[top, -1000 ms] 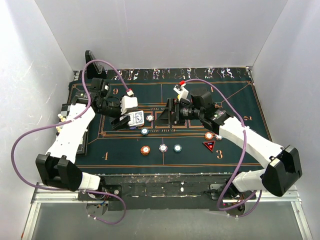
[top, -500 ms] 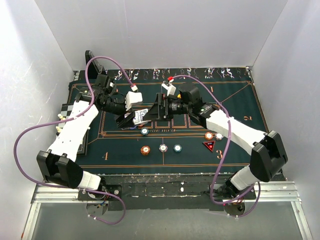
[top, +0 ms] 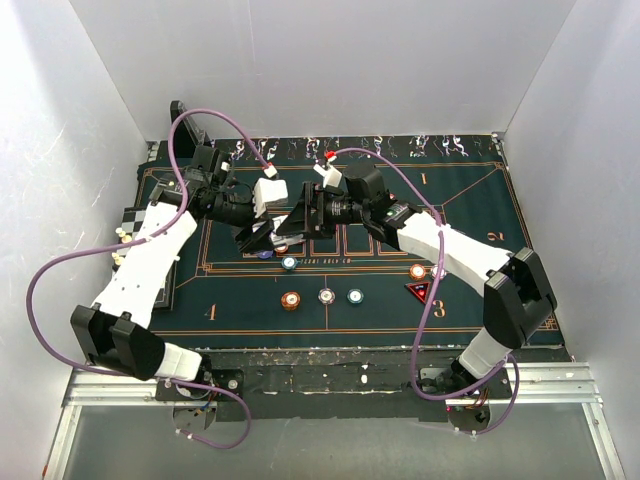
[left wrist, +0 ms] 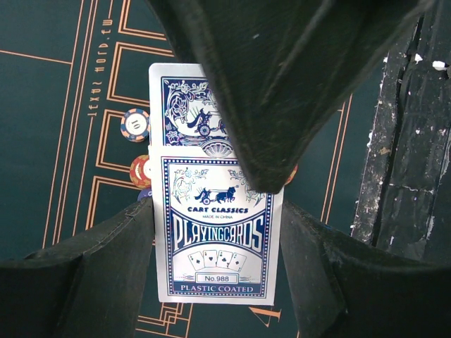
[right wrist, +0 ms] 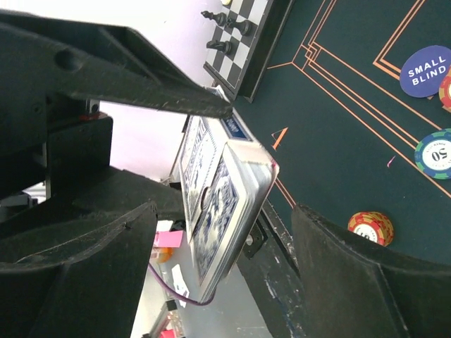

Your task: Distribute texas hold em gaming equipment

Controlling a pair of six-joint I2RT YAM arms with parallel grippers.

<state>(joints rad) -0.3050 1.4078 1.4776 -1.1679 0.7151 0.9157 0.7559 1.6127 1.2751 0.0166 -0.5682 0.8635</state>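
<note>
My left gripper (left wrist: pixel 215 289) is shut on a blue-and-white playing card box (left wrist: pixel 218 232) and holds it above the mat. The blue-backed deck (right wrist: pixel 225 204) sticks out of the box's open end. My right gripper (right wrist: pixel 225 282) is open, with one finger on each side of the deck and a gap on both sides. In the top view the two grippers meet over the mat's left centre: the left (top: pixel 262 237) and the right (top: pixel 298 218). On the mat lie an orange chip (top: pixel 291 300), a white chip (top: pixel 326 296), a teal chip (top: pixel 354 296) and a red triangular marker (top: pixel 418 291).
Another teal chip (top: pixel 289 264) and a blue "small blind" disc (right wrist: pixel 426 69) lie below the grippers. An orange chip (top: pixel 417 271) sits by the marker. A chequered board (top: pixel 135 225) with chess pieces lies on the left edge of the dark green mat (top: pixel 470 200).
My right arm has swung left to the left gripper, and its fingers now stand around the deck. The left gripper has raised and tilted the box toward it.
</note>
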